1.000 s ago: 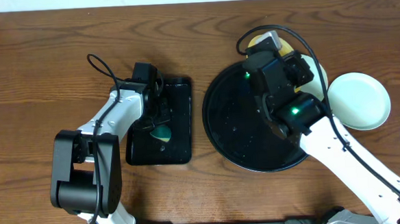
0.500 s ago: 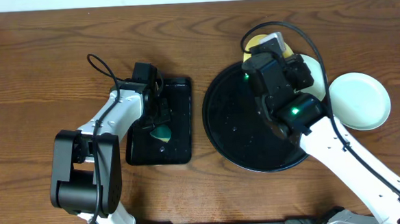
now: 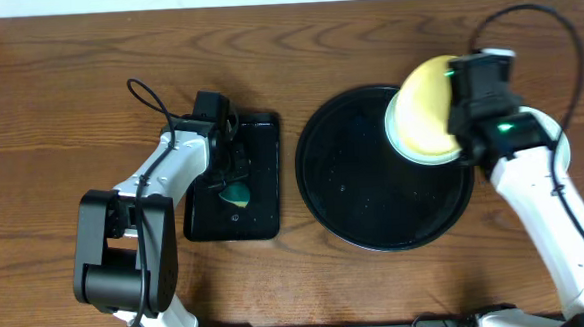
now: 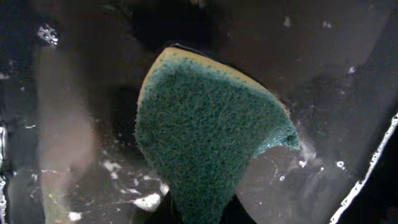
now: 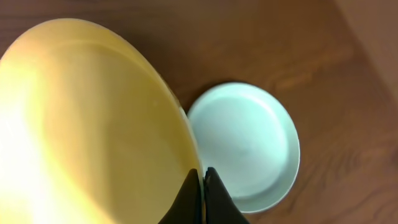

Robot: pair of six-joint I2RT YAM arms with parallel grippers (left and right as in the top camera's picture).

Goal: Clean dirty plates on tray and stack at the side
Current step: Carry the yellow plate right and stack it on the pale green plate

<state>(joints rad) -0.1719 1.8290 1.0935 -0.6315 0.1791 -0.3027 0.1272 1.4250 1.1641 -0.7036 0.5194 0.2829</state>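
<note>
My right gripper [image 3: 462, 115] is shut on the rim of the pale yellow plate [image 3: 424, 104] and holds it tilted above the right part of the large round black tray [image 3: 354, 200]. In the right wrist view my fingers [image 5: 203, 180] pinch the yellow plate's [image 5: 93, 124] edge. A clean pale blue-white plate [image 5: 249, 143] lies below on the wood. A pale rim [image 3: 399, 136] shows under the yellow plate's left edge. My left gripper [image 3: 228, 177] is shut on a green sponge [image 4: 211, 130].
The sponge [image 3: 236, 194] is pressed on a small rectangular black tray [image 3: 260, 220] left of the round tray; the tray is wet with white foam specks [image 4: 149, 200]. Brown wood tabletop [image 3: 49, 116] surrounds both trays. The right arm [image 3: 533, 181] hides the table right of the round tray.
My right arm has moved the yellow plate off the far edge of the round tray and swung it right and down. The left arm and sponge have not moved.
</note>
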